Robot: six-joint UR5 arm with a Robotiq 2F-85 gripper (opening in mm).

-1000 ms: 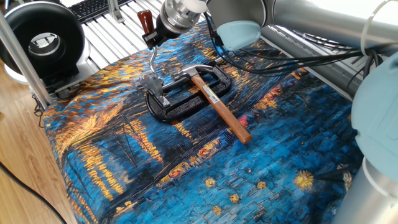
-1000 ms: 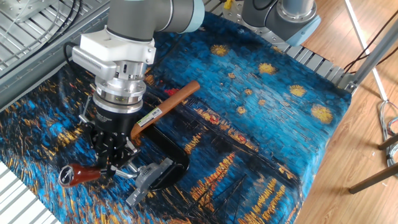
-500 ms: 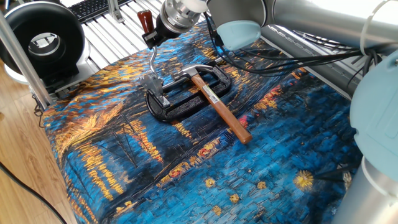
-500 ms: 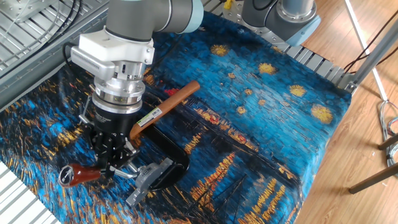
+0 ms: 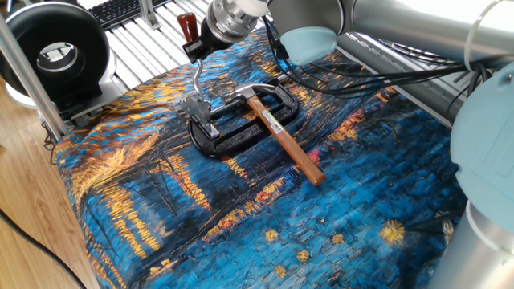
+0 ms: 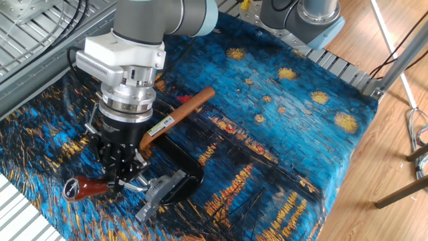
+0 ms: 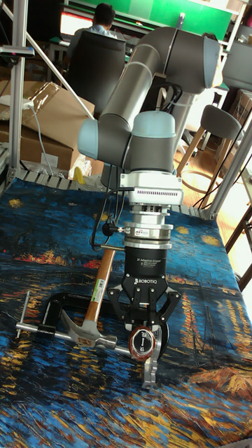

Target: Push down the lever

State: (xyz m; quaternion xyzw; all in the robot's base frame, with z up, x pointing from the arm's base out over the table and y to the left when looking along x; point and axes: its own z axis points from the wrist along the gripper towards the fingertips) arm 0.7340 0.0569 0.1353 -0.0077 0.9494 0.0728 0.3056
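Observation:
The lever [image 5: 195, 68] is a thin bent silver rod with a dark red end [image 5: 188, 26]. It rises from a silver bracket [image 5: 200, 109] on a black oval base [image 5: 238, 138]. My gripper [image 5: 197, 46] is at the top of the rod, just below the red end, with its fingers closed around the lever. In the other fixed view the red end [image 6: 83, 188] sticks out left of the gripper [image 6: 120, 177], with the bracket [image 6: 160, 191] to its right. The tall fixed view shows the red end [image 7: 143, 343] head-on between the fingertips of the gripper [image 7: 145, 334].
A wooden-handled hammer [image 5: 283, 141] lies across the black base, with its steel head [image 5: 255, 92] over the far side. A black round device [image 5: 52, 48] and a keyboard [image 5: 120, 10] sit past the slatted table edge. My arm's own base [image 6: 314, 13] stands at the far table edge.

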